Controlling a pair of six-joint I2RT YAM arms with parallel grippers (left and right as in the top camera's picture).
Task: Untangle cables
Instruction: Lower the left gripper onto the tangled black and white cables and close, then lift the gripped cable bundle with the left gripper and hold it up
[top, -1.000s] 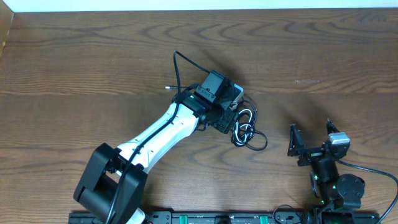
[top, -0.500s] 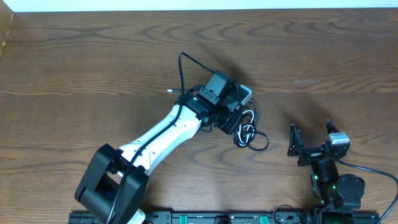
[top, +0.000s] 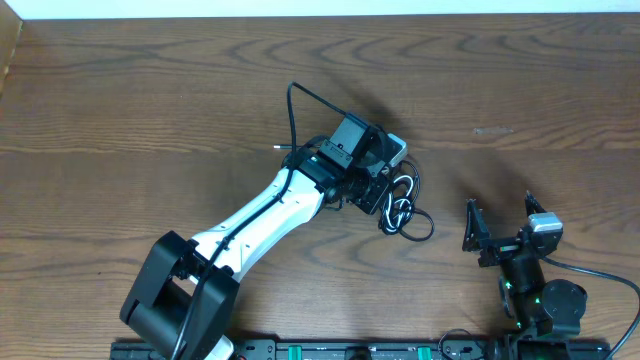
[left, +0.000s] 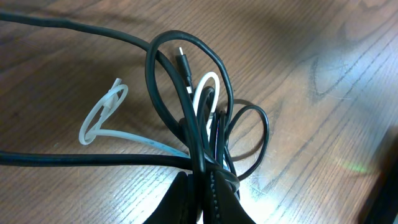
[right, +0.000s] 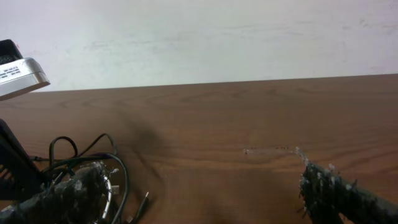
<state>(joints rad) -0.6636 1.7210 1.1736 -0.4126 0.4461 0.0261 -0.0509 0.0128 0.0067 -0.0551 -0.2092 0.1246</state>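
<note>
**Wood table, one tangle, one arm on it**

Brown wood-grain table (top: 150, 90) fills the overhead view, with both arms reaching in from its near edge. The left arm (top: 260, 215), white with black joints, stretches diagonally to the middle of the table. The right arm (top: 540, 295) sits low at the near right corner, well apart from the cables.

The left gripper (left: 205, 196) has its jaws pinched tight on the knot. Several strands of the black cable (left: 198, 140) run straight down between the fingers. Whether the white cord is caught in the pinch too cannot be told. The right gripper (top: 500, 215) stands spread wide with nothing between its fingers.

Both cables hang in one bundle above the table just right of centre, at the left gripper's tip. The black cable loops up and around the bundle, and more of it trails off to the left. The white cable (left: 138, 140) threads through those loops and ends in a small loop on the left side. A small plug tip (left: 181, 57) shows inside the top black loop.
</note>
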